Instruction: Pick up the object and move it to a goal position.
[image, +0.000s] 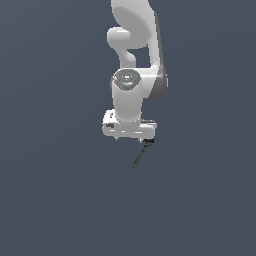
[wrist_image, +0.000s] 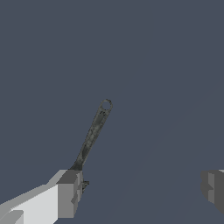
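we take the gripper (image: 131, 138) as landmark; its fingers stand wide apart, clamped on nothing; in the wrist view one finger (wrist_image: 69, 193) is near the rod's base end and the other finger (wrist_image: 214, 187) sits well off to the far side. the object (wrist_image: 92, 134), a thin dark rod w/ a small ring at its far tip, isn't between the jaws; it lies just beside that one finger, its long axis running out and away from it. in the exterior view the rod (image: 140, 155) slants down from under the gripper's end toward that view's left; touching or only close, we can't tell. we judge the gripper must shift sideways to centre it. no brand, label or writing is visible.
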